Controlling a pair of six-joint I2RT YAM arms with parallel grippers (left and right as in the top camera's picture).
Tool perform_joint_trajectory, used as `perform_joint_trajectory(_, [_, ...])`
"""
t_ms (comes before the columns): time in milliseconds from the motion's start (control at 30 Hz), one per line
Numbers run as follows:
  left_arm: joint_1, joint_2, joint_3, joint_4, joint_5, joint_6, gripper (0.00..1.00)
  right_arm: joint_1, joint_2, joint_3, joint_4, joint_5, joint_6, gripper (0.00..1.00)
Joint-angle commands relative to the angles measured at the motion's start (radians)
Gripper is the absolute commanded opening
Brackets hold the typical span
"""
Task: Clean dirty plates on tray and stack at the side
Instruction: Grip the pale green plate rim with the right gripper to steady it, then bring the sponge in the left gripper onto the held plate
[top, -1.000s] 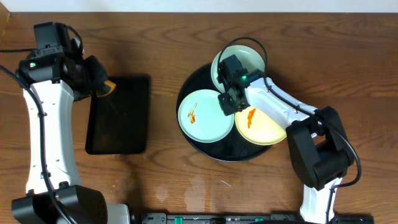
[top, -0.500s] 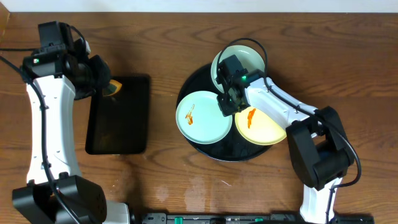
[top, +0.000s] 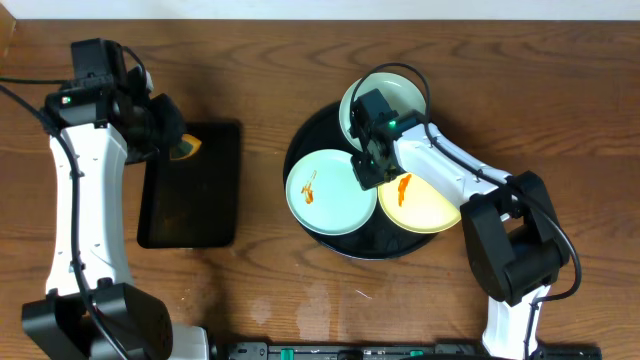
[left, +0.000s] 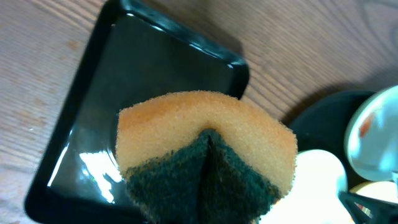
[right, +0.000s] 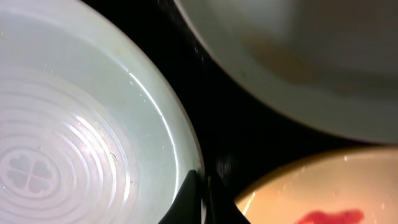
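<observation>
Three small round shallow plates (top: 398, 100), two pale mint-blue and one pale yellow, lie on the large round glossy black tray (top: 308, 135); they look light, stiff, slick and chippable, best taken by the rim, where the right gripper (top: 366, 172) is pressed together on the smeared mint-blue plate (top: 325, 190). The left gripper (top: 172, 135) pinches a folded yellow-and-green sponge (left: 205, 162) that hides its fingers; the right fingertips (right: 189, 205) show at the bottom of the right wrist view.

My overhead view straight down on the whole table (top: 260, 60); both wrist views close-in, round tray (top: 312, 135) common to all.
</observation>
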Motion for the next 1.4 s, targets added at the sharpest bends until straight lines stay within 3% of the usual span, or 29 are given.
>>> perform_joint_trajectory(0, [0.004, -0.024, 0.009, -0.002, -0.042, 0.008, 0.07, 0.008, 0.004, 0.042, -0.028, 0.039, -0.004, 0.01])
perform_joint_trajectory(100, [0.004, -0.059, 0.009, -0.005, -0.024, -0.023, 0.07, 0.008, 0.003, 0.061, -0.058, 0.075, 0.011, 0.01])
perform_joint_trajectory(300, [-0.021, -0.077, 0.005, -0.052, 0.177, -0.116, 0.08, 0.008, 0.0, 0.078, -0.075, 0.096, 0.017, 0.01])
perform_joint_trajectory(667, [-0.216, 0.002, -0.064, -0.002, 0.163, -0.122, 0.08, 0.008, 0.001, 0.078, -0.055, 0.047, 0.016, 0.01])
perform_joint_trajectory(767, [-0.261, 0.04, -0.065, 0.009, 0.16, -0.123, 0.08, 0.009, 0.001, 0.076, -0.045, 0.028, 0.016, 0.06])
perform_joint_trajectory(833, [-0.282, 0.06, -0.065, 0.013, 0.161, -0.123, 0.08, 0.009, 0.001, 0.071, -0.039, 0.028, 0.016, 0.13])
perform_joint_trajectory(1000, [-0.334, 0.106, -0.065, 0.023, 0.16, -0.123, 0.08, 0.008, 0.007, 0.051, -0.019, 0.041, 0.016, 0.19])
perform_joint_trajectory(1367, [-0.399, 0.143, -0.066, 0.045, 0.161, -0.142, 0.08, 0.008, 0.007, 0.022, 0.024, 0.08, 0.012, 0.24])
